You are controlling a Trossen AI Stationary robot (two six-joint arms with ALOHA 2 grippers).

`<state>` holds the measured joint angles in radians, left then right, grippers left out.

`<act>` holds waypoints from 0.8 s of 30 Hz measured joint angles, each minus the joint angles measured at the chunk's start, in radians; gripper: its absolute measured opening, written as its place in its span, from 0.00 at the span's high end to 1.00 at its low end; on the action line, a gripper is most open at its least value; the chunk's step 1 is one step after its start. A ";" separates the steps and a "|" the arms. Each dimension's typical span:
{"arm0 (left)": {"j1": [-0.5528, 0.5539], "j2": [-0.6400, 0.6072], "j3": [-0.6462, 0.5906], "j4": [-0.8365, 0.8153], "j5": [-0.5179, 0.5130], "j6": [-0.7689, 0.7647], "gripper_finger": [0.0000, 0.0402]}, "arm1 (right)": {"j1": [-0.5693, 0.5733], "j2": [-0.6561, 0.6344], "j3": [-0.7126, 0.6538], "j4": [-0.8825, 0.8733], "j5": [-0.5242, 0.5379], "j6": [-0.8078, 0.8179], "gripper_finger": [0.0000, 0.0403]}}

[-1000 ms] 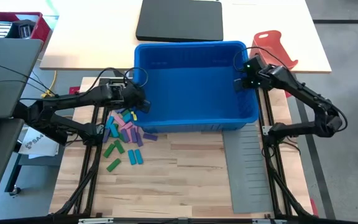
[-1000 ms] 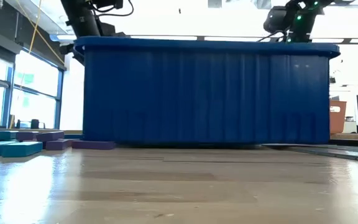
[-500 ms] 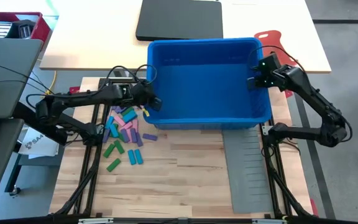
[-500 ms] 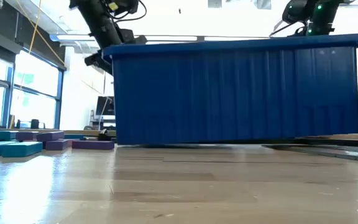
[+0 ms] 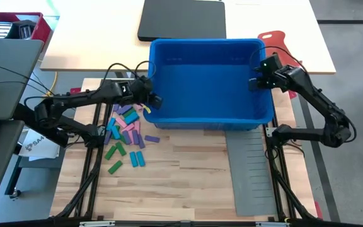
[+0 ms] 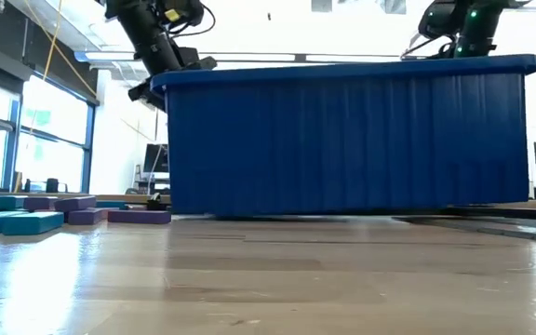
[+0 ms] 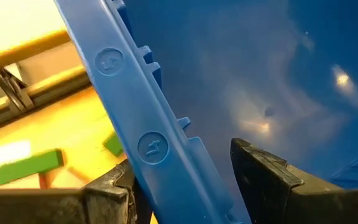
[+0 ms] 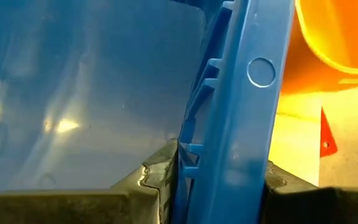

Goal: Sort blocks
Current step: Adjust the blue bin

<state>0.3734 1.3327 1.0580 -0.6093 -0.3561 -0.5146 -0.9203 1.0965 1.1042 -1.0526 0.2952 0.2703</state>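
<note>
Blocks point(image 5: 126, 135), green, pink, purple, blue, scattered flat in a loose heap on wood

The blue bin point(image 6: 347, 135) is hiding the table behind it in the low view, the blocks point(image 6: 26, 212) beside it are running off the edge, and the orange-red tray point(image 5: 281, 47) is lying partly covered behind the bin's far corner.
</note>
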 joint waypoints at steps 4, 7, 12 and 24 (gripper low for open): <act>-0.012 -0.003 -0.008 -0.031 -0.002 -0.023 0.53 | 0.002 0.011 0.001 0.009 -0.002 -0.013 0.72; -0.020 -0.005 -0.008 -0.066 0.000 -0.029 0.50 | 0.003 0.027 0.001 -0.010 -0.017 -0.016 0.70; -0.043 -0.025 -0.008 -0.121 0.003 -0.030 0.46 | 0.004 0.067 -0.021 -0.025 -0.068 -0.020 0.68; -0.062 -0.076 -0.012 -0.276 -0.030 -0.079 0.45 | 0.056 0.073 -0.097 0.064 -0.267 -0.084 0.48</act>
<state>0.3111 1.2567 1.0456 -0.8856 -0.3862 -0.5937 -0.8640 1.1698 1.0068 -0.9890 0.0285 0.1862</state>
